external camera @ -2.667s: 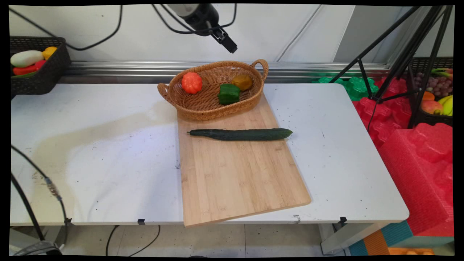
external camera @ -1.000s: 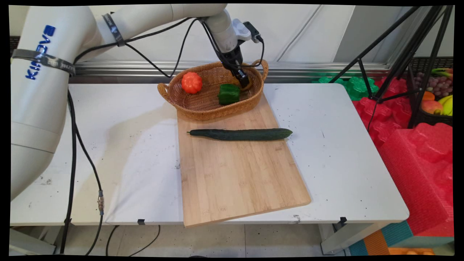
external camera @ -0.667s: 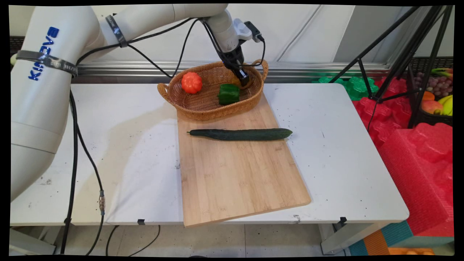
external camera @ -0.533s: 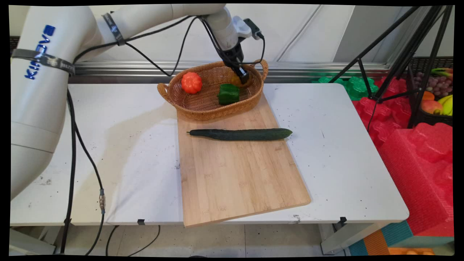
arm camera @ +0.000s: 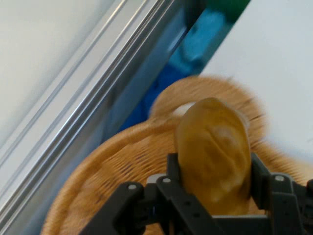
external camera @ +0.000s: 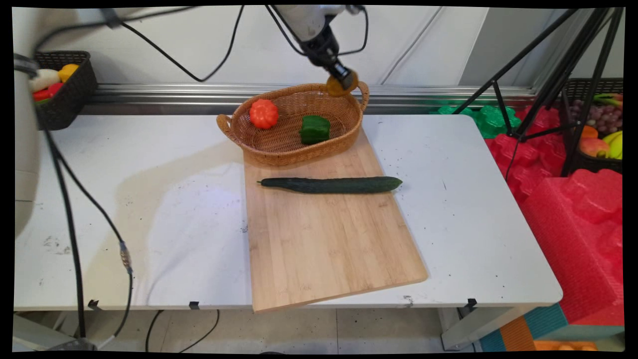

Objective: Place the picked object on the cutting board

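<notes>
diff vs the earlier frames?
The gripper came down into the wicker basket, shut on the yellow pepper and lifted it clear above the rim. Orange pepper, green pepper, cucumber and cutting board unmoved.

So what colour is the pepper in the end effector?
Brownish yellow; the pepper shows best in the hand view.
</notes>
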You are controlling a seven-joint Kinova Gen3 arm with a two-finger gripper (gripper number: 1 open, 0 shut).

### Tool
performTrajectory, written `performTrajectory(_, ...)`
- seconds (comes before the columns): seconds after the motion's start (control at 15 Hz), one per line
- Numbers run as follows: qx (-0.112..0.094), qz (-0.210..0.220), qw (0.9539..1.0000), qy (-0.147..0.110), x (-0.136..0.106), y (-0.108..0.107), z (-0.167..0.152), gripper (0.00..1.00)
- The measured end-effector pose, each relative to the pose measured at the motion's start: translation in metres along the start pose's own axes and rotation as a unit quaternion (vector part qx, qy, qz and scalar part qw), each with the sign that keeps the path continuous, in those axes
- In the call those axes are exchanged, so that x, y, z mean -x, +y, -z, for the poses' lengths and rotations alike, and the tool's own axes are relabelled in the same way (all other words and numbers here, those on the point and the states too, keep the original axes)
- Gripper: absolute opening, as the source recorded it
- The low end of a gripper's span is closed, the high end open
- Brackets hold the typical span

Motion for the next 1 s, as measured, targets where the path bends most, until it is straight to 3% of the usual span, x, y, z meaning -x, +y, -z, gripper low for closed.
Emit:
performTrajectory(0.2,0.022,0.004,0.9991,0.035,0.000,0.032,0.053,0.00)
performTrajectory(0.4,0.031,-0.003,0.9986,0.042,0.018,0.055,0.089,0.00)
performTrajectory(0.6,0.034,-0.014,0.9987,0.034,0.045,0.071,0.115,0.00)
performTrajectory(0.8,0.014,-0.016,0.9997,0.010,0.087,0.074,0.139,0.00)
performTrajectory(1.0,0.006,-0.023,0.9997,-0.008,0.118,0.077,0.153,0.00)
